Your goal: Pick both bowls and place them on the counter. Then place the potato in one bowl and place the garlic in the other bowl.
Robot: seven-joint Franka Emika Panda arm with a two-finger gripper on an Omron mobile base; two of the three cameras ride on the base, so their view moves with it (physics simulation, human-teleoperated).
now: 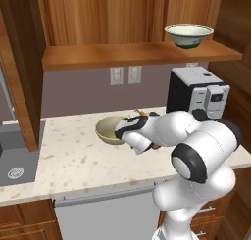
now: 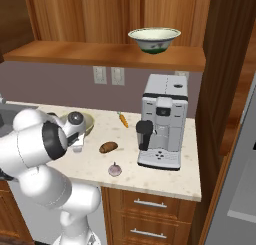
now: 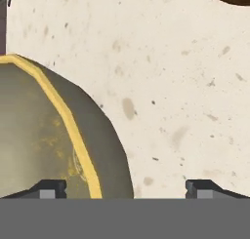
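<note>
Big speckled beige stone desk [image 1: 73,160] has loads of bare room left of the tan-olive ceramic bowl with the yellowish rim [image 1: 110,130]. Gripper [image 3: 125,188] hangs over that rim, released, jaws spread wide astride it. Cream green-footed bowl [image 2: 154,40] sits near the wooden shelf's [image 2: 75,54] front edge. Brown potato [image 2: 108,147] and pinkish garlic bulb [image 2: 115,169] lie apart near the desk's front.

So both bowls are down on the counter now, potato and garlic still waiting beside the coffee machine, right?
Not both. The tan-olive bowl is on the counter; the cream bowl still sits on the wooden shelf, as the right base view shows. Potato and garlic wait there.
</note>
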